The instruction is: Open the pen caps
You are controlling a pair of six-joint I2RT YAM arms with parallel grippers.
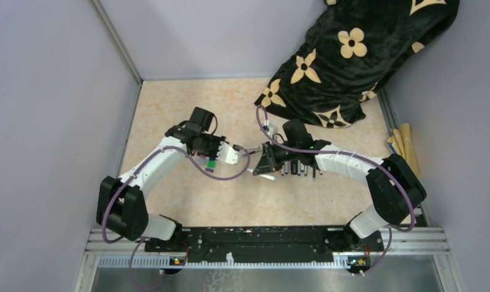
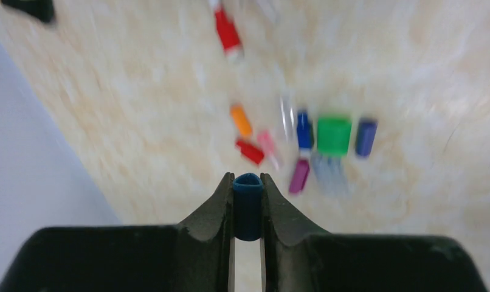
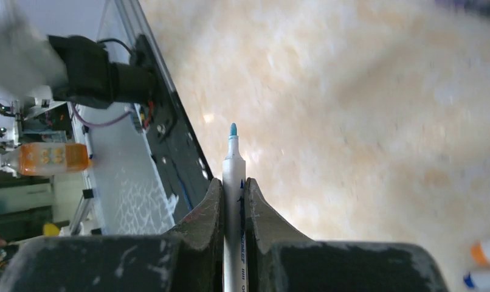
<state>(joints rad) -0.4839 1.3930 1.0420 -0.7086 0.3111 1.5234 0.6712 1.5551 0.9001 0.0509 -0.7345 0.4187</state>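
Right wrist: illegible blue lettering along white pen barrel

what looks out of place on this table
A black cloth with tan flowers slumps over the table's far right corner, unrelated to the task. Nothing else stands out: loose caps lie clustered, the left gripper pinches a blue cap, the right gripper holds the uncapped pen straight.

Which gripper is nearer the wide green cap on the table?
Left. The left gripper, shut on a blue cap, hangs close by the green cap; the right gripper, holding an uncapped pen, is farther off on its right.
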